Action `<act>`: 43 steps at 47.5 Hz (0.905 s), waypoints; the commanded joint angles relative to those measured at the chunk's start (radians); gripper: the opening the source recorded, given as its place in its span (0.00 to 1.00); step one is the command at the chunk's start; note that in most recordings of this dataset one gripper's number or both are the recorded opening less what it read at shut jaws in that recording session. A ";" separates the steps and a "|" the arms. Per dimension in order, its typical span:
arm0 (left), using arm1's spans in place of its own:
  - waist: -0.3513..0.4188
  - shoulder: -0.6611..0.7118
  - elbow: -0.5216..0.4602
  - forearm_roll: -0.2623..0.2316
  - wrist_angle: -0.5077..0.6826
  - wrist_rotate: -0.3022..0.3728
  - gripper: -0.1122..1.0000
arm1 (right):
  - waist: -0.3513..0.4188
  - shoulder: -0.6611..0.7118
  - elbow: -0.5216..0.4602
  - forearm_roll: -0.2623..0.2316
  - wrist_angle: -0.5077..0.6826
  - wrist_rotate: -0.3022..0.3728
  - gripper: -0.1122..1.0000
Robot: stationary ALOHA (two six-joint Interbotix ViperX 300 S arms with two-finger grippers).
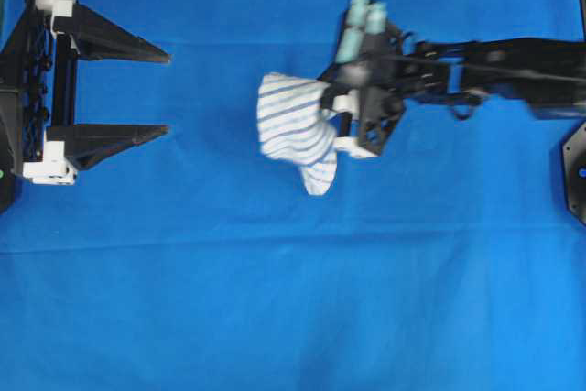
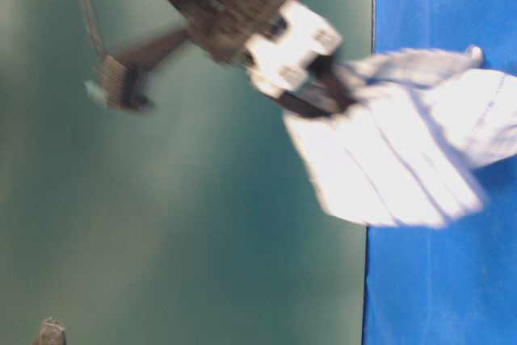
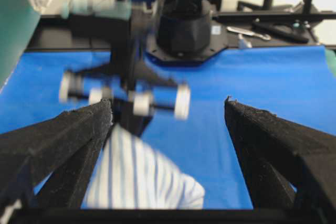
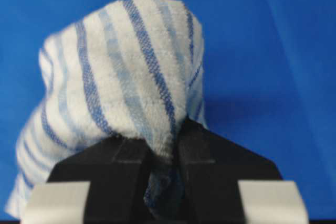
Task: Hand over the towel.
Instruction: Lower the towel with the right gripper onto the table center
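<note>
White cloth with thin blue stripes — the towel (image 4: 115,72) — is seen pinched between the closed jaws of the right gripper (image 4: 164,153), bunched and hanging clear of the blue sheet (image 1: 293,299). Farther left, well apart from the towel, the left gripper (image 1: 160,93) is held with jaws spread wide — nothing between them.

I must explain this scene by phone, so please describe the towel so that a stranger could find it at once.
Start from the large blue sheet covering the table. Near its middle, the right gripper is shut on a small bunched towel that hangs from it. It is the only white cloth with thin blue stripes.
</note>
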 commanded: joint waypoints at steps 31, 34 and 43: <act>0.000 0.000 -0.012 0.000 -0.009 0.000 0.94 | -0.003 0.127 -0.031 0.003 -0.011 0.005 0.17; 0.002 0.000 -0.012 0.000 -0.009 0.000 0.94 | -0.003 0.126 -0.031 0.003 -0.009 0.009 0.18; 0.000 0.000 -0.012 0.000 -0.009 0.000 0.94 | 0.002 0.094 -0.026 0.003 -0.009 0.012 0.45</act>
